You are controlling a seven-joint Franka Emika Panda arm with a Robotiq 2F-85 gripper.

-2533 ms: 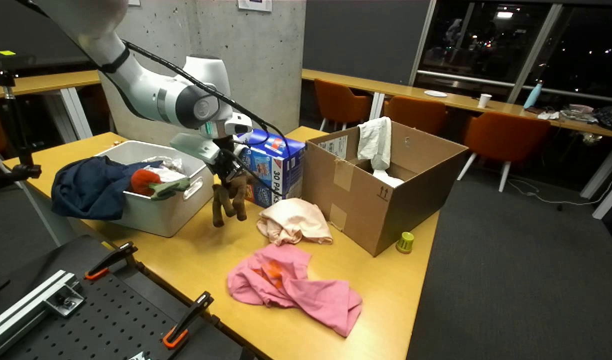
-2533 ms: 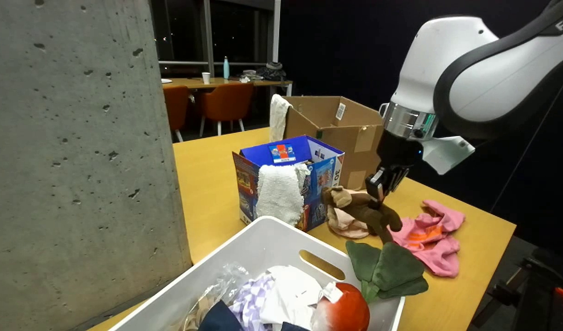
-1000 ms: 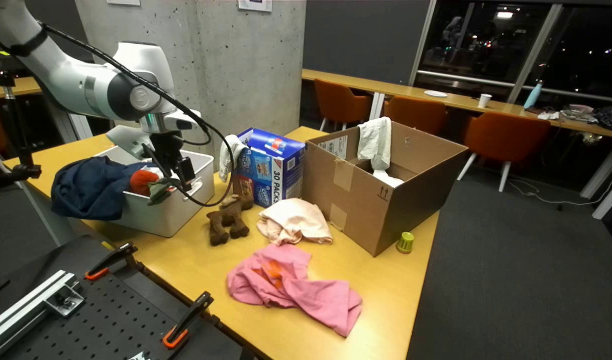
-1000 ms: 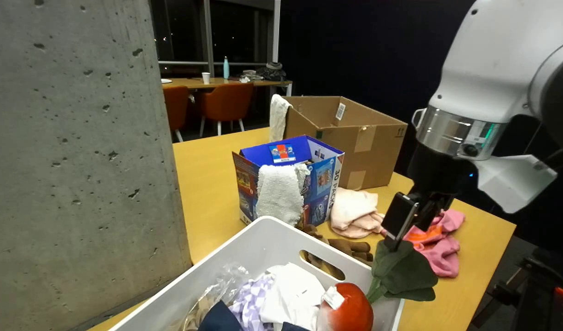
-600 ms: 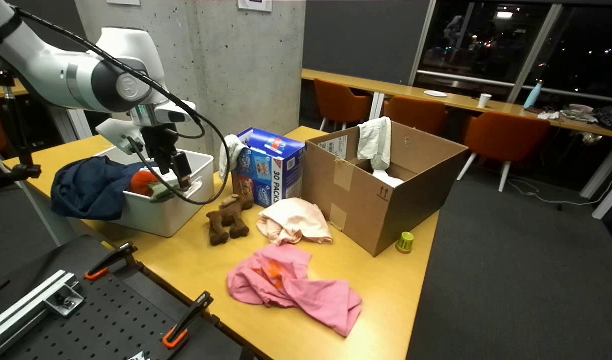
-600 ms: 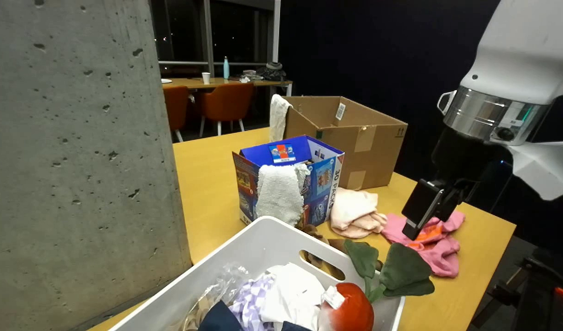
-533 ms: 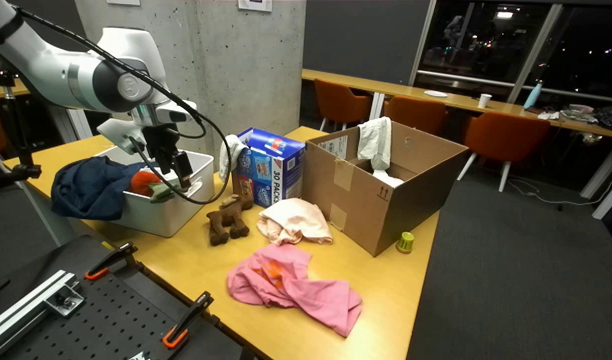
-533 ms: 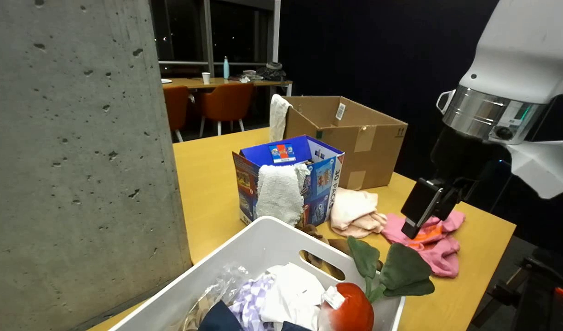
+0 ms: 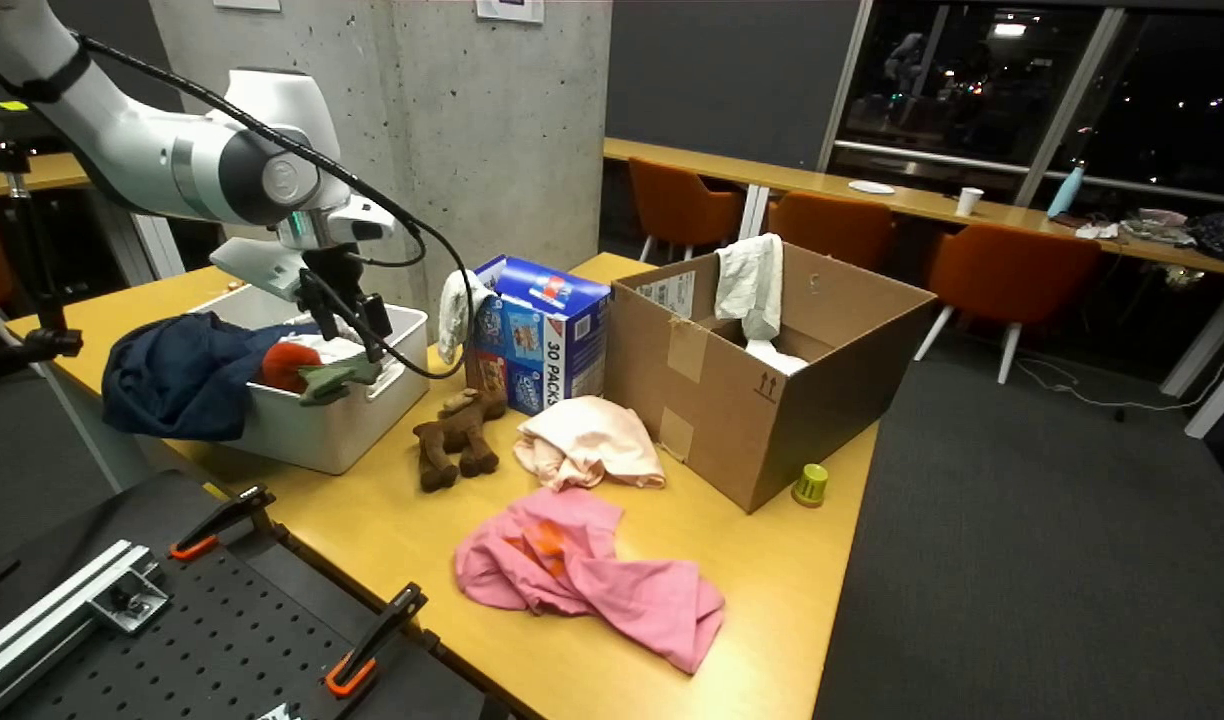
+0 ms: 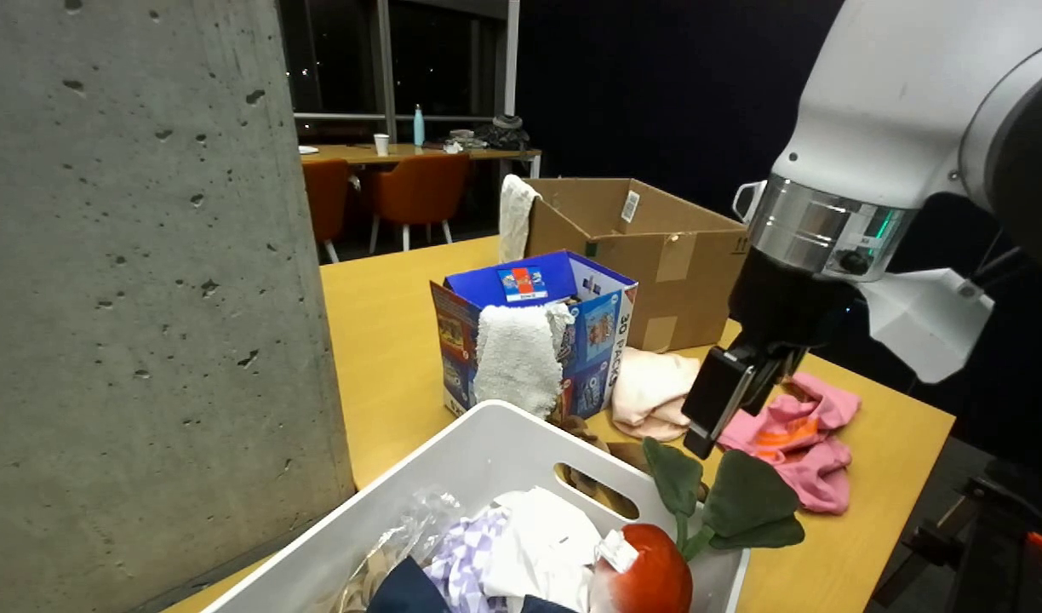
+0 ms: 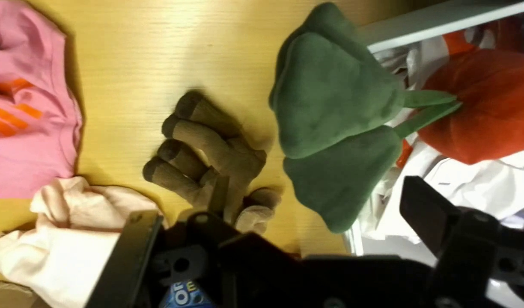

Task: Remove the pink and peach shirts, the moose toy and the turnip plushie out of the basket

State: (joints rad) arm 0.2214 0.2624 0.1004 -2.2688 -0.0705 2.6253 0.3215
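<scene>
A red turnip plushie [image 11: 484, 111] lies at an end of a pale grey basket [image 9: 317, 430], its green leaves [image 11: 334, 98] reaching out over the rim; the robot's fingers [image 10: 717, 396] hang above that end, near the leaves, spread wide apart and holding nothing; on the table [image 9: 772, 600] beside the basket, a brown moose toy [image 9: 457, 440] lies on its side, all four legs showing in the wrist view; just beyond it rests a crumpled peach shirt [image 9: 587, 440], with a pink shirt [image 9: 602, 590] bearing an orange print touching its edge; a navy garment [image 9: 187, 370] spills over the basket's side, and a white item [image 10: 538, 545], a purple-and-white checked cloth [image 10: 466, 553] and some clear plastic [image 10: 427, 515] lie inside; a blue snack carton [image 9: 542, 340] stands near the moose toy, a white towel [image 10: 521, 358] slung over its edge; next to the carton, a large cardboard box [image 9: 692, 400] carries a white cloth [image 9: 754, 280] draped over its rim, while a small green cup [image 9: 810, 485] sits by its corner; in an exterior view, the white robot arm [image 9: 192, 160] reaches over the basket; a concrete pillar [image 10: 163, 255] rises beside the table.
</scene>
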